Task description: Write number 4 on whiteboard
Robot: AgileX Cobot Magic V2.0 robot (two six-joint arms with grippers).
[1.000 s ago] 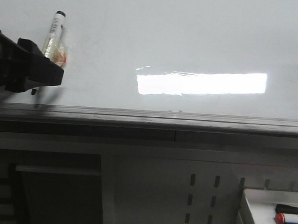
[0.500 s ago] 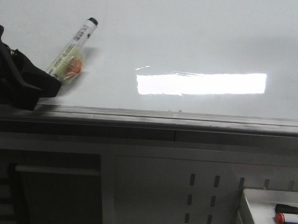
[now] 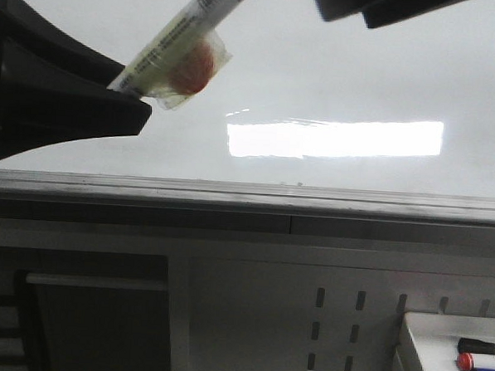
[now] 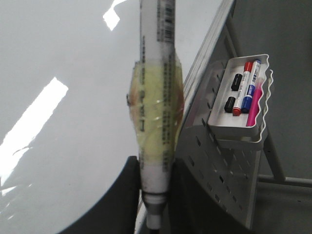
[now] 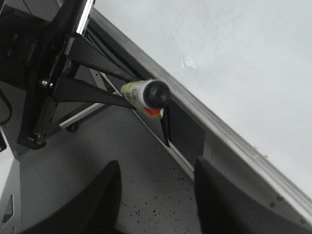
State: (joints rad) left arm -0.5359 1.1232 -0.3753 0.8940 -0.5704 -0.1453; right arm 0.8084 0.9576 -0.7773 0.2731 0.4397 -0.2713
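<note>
Left gripper [image 4: 155, 195] risen, jaws clamping marker [image 3: 176, 45]; right gripper [image 5: 156, 195] entered, jaws wide.

Blank whiteboard [image 3: 337, 65], glare patch [image 3: 333, 138]

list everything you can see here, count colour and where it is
whiteboard: 1, glossy white with a bright rectangular reflection, fills the upper front view; no writing visible on it
edge rail: 1, grey metal, along the whiteboard's lower edge
marker: 1, white barrel wrapped in yellowish tape with a red patch, black cap, tilted over the board's left part
tray: 1, white, on a perforated panel below the board's right end
markers in tray: red, blue and pink, plus two black pieces
left hand: black, shut on the marker's lower end
right hand: black, fingers apart, holding nothing, facing the marker's cap
</note>
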